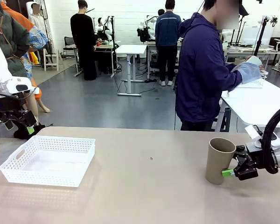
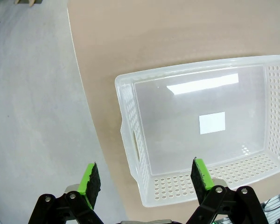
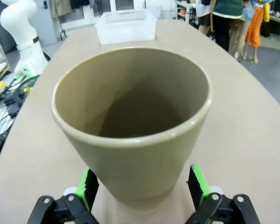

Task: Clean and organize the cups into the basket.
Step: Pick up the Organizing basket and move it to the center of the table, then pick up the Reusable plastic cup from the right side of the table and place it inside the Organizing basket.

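A tan cup [image 1: 218, 161] stands upright on the table at the right. My right gripper [image 1: 229, 172] is open, with one green-padded finger on each side of the lower part of the cup [image 3: 130, 116]. A narrow gap shows at one pad. The white perforated basket [image 1: 46, 161] sits empty at the table's left. My left gripper [image 1: 28, 128] hangs above the table's left edge, by the basket's far left corner. In the left wrist view the left gripper [image 2: 145, 176] is open with nothing between its fingers, looking down on the basket [image 2: 130, 107].
A person in a dark blue jacket [image 1: 200, 74] stands beyond the far edge, turned toward a white side table [image 1: 256, 100], with gloved hands on something pale. The tabletop's broad middle [image 1: 149, 182] is bare. In the right wrist view the basket [image 3: 126, 25] lies far ahead.
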Controlling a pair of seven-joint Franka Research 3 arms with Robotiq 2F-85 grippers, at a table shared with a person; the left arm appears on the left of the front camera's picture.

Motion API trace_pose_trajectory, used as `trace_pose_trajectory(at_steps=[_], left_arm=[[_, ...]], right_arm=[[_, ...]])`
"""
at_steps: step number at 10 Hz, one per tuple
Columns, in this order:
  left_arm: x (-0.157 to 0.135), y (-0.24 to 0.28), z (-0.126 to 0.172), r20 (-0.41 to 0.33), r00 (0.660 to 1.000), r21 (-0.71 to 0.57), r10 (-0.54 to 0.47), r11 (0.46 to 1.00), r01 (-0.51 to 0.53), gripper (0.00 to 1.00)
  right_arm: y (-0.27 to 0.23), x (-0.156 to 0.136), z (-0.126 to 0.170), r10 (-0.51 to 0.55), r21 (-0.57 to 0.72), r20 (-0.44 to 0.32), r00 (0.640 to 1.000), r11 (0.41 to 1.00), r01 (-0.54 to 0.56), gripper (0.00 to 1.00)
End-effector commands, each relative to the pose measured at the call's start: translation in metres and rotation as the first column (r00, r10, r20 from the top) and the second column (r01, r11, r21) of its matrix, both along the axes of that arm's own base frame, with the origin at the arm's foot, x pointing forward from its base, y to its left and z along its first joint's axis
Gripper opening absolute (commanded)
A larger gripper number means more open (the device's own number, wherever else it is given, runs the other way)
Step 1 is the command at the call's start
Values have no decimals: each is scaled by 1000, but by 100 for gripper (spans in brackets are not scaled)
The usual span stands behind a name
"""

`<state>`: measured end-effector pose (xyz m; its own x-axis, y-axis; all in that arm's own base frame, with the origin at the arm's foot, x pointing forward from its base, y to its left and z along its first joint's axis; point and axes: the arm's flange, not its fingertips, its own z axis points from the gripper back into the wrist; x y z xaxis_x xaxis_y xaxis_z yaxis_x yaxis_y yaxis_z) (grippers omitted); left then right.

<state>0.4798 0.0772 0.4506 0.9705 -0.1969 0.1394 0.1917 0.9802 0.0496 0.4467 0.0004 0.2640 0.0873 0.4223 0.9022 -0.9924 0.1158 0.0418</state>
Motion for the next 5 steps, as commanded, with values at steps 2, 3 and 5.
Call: trace_pose_trajectory(at_steps=[2,3,5], left_arm=[[3,3,-13,-40,999,5,-2,1000,3,100],[3,3,-15,-46,999,4,-3,1000,3,100],[0,4,-22,-53,999,-3,-1,1000,1,100]], right_arm=[[10,9,-7,0,11,28,1000,1000,0,100],[13,10,-9,5,10,26,1000,1000,-5,100],[17,13,-10,4,10,27,1000,1000,-4,100]])
